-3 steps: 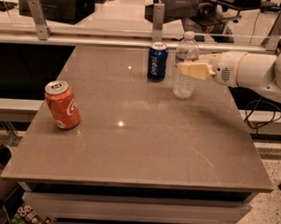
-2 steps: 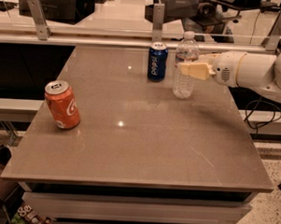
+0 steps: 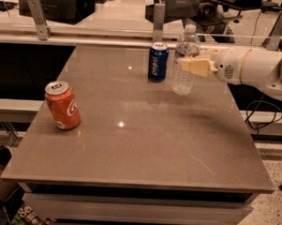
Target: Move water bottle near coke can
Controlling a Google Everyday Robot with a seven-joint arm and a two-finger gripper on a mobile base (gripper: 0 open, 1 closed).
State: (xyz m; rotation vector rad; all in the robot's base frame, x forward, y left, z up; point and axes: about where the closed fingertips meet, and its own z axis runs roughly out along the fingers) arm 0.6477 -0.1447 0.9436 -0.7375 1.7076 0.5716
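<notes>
The white arm (image 3: 255, 68) reaches in level from 3 o'clock, its cream hand (image 3: 185, 65) clamped round the water bottle (image 3: 183, 83) at 1 o'clock.

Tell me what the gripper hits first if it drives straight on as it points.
The Pepsi can: the gripper, reaching in from the picture's right and pointing leftward, already holds the water bottle. The Pepsi can stands just beyond, though depth is unclear.
</notes>
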